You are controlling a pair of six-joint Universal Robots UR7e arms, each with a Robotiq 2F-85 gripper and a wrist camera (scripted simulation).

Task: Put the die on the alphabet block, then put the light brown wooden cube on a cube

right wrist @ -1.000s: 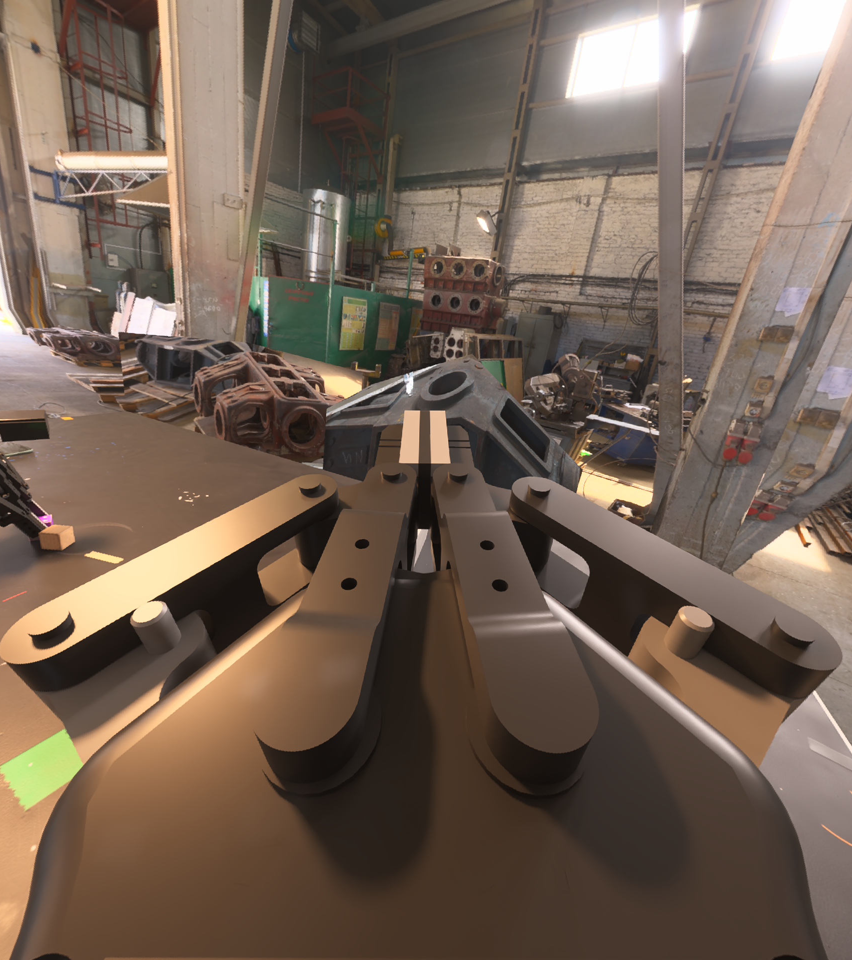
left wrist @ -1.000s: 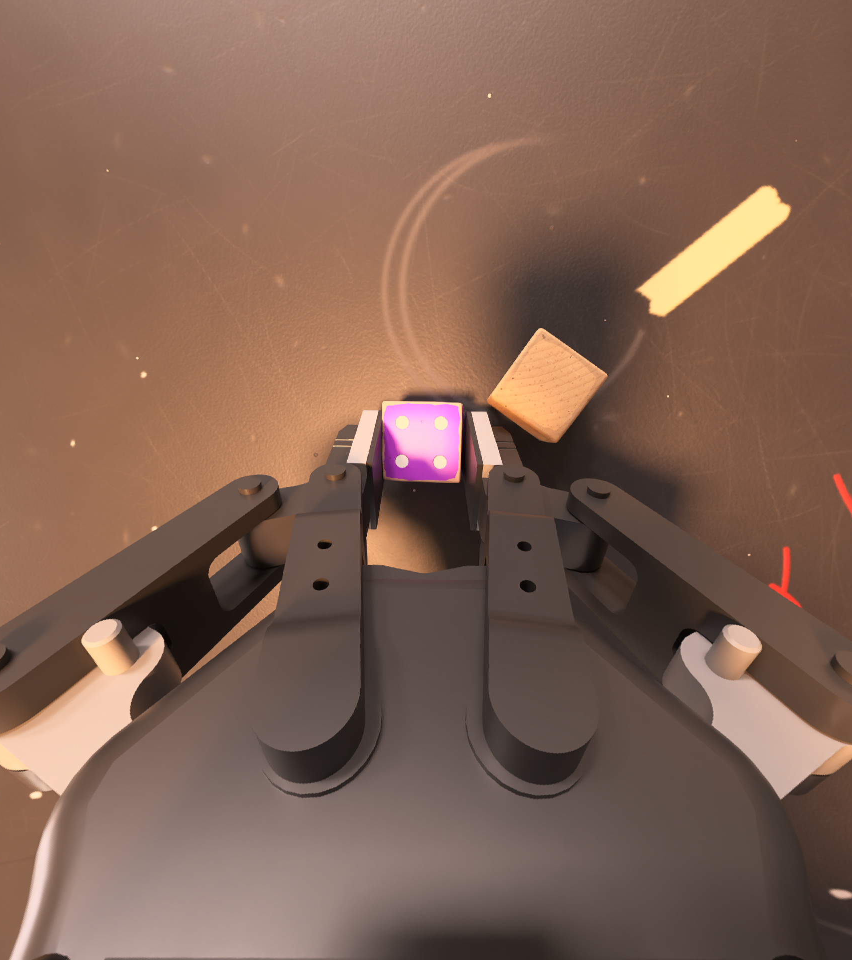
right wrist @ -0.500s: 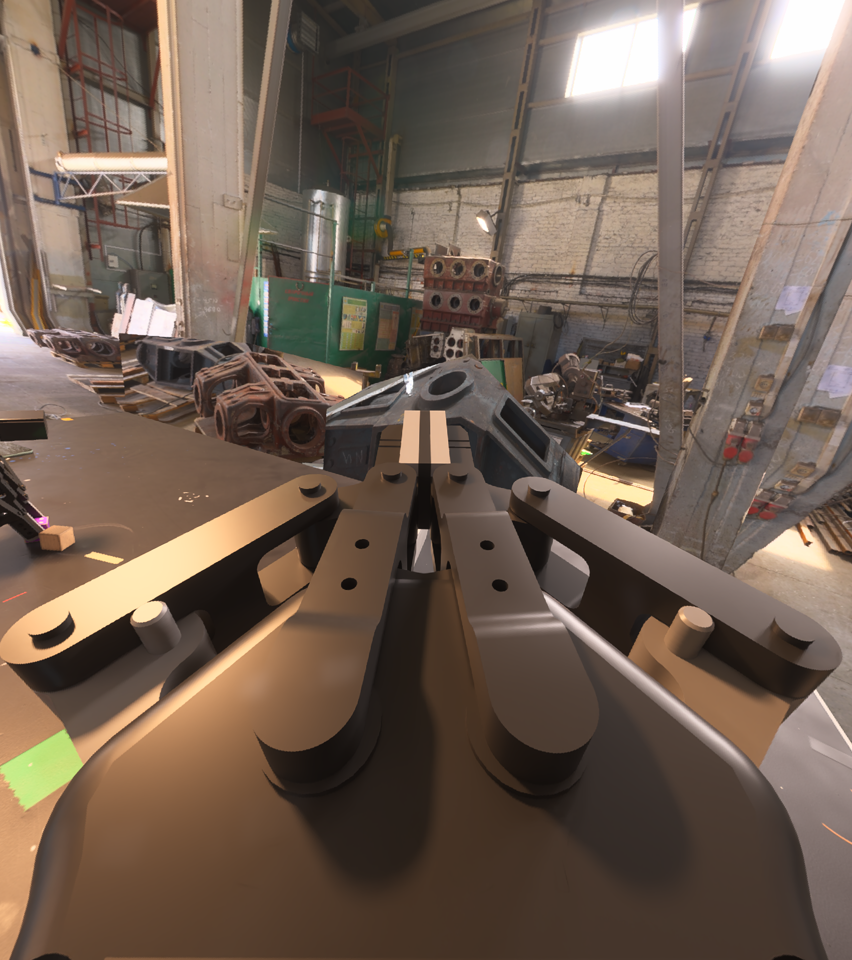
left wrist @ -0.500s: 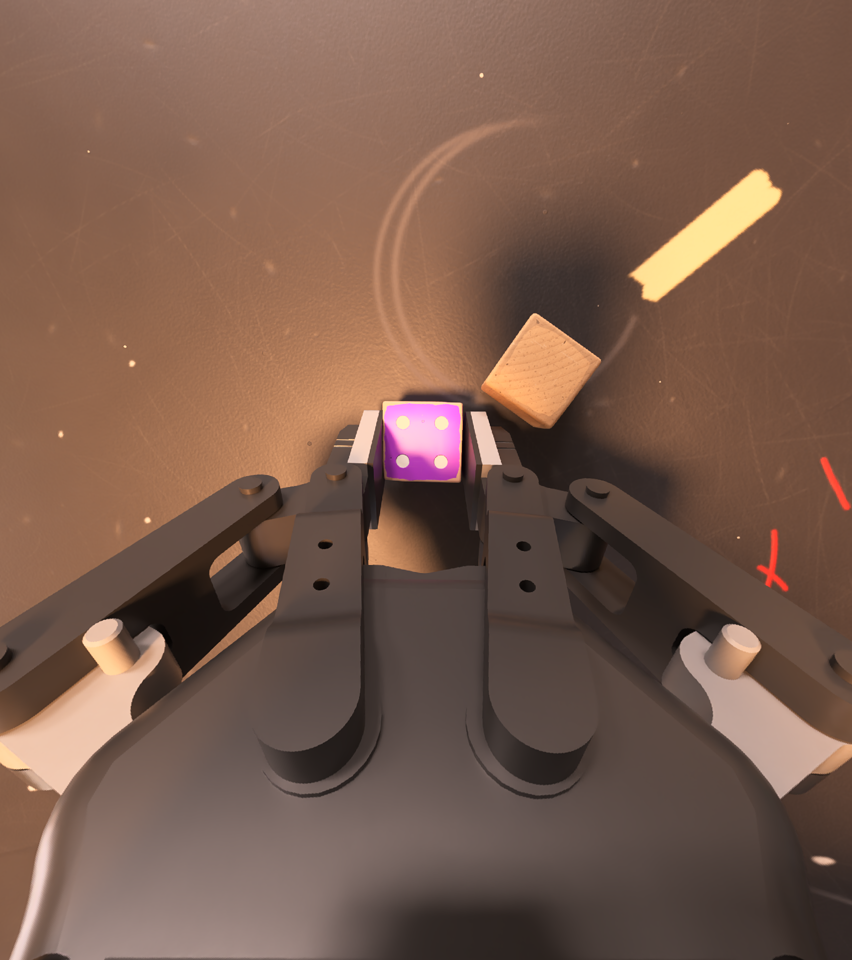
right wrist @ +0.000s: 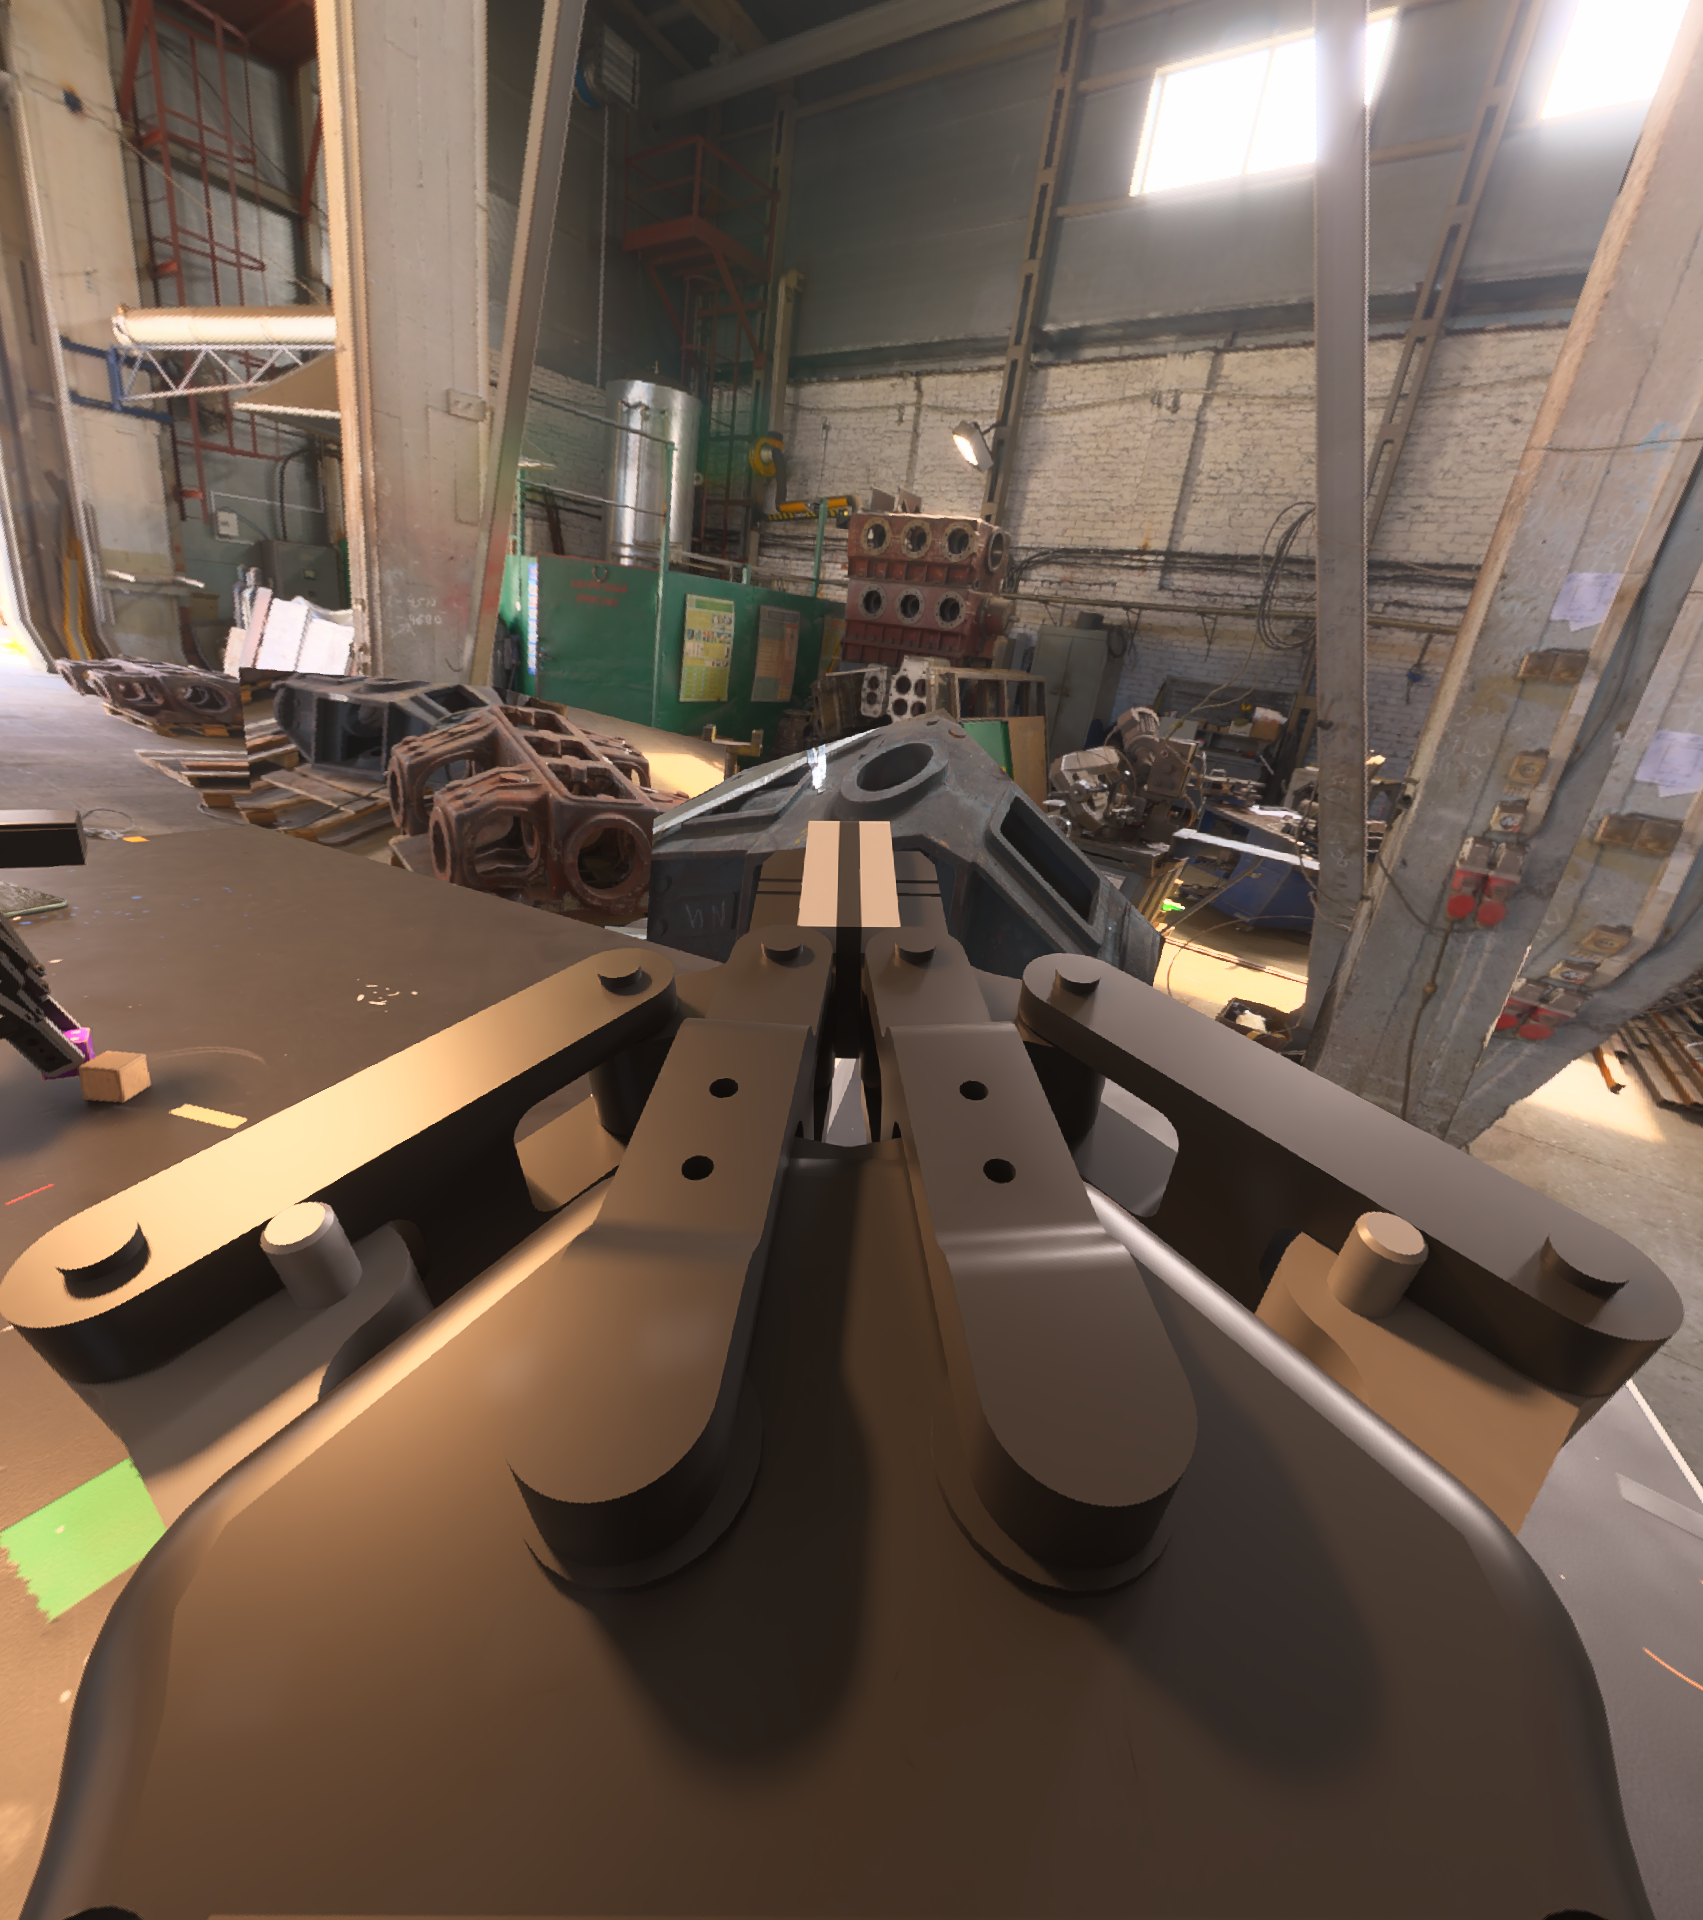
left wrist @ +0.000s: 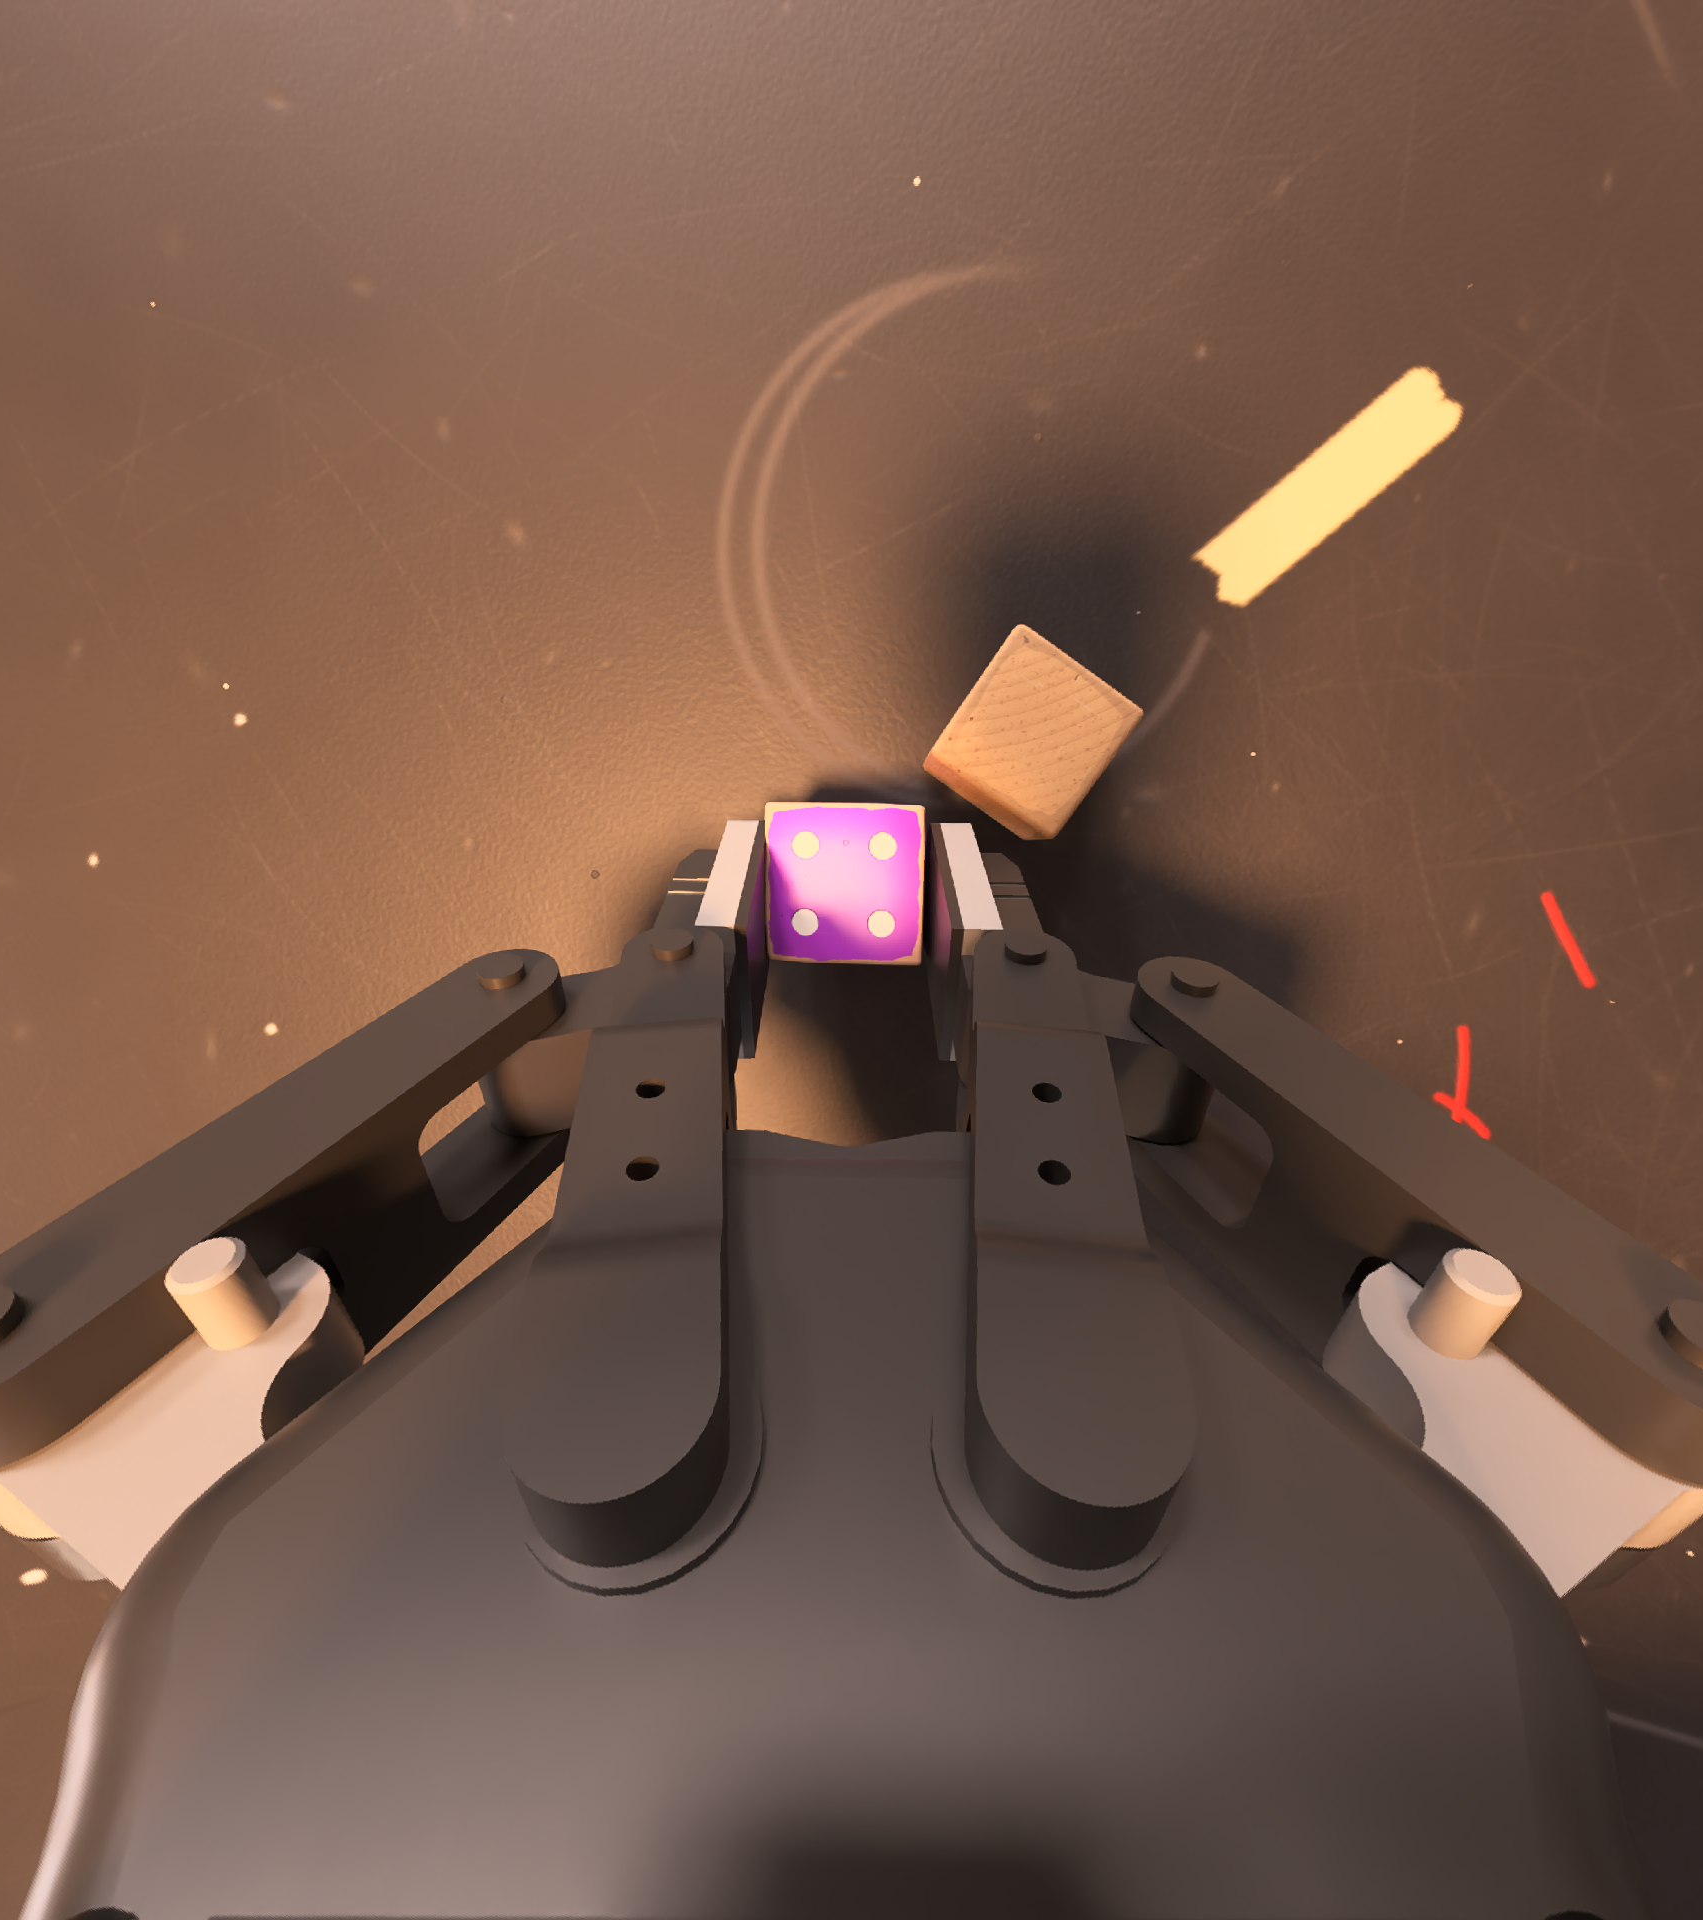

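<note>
On the dark table (left wrist: 411, 520) I see no alphabet block in either view, so its bearing from the fingers cannot be told. My left gripper (left wrist: 845, 888) is clenched on the purple die (left wrist: 845, 883), four-pip face toward the camera. The light brown wooden cube (left wrist: 1032, 730) lies just beyond and right of the die. My right gripper (right wrist: 849, 873) is pinched closed, empty, well apart from the die.

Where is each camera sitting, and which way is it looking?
Left wrist view: sits on the left hand, looking down at the table; its fingers squeeze the purple die.
Right wrist view: sits on the right hand, looking level across the table into a big workshop; its fingers are pressed together, empty.
Both show the light brown wooden cube, the die and the yellow strip.
</note>
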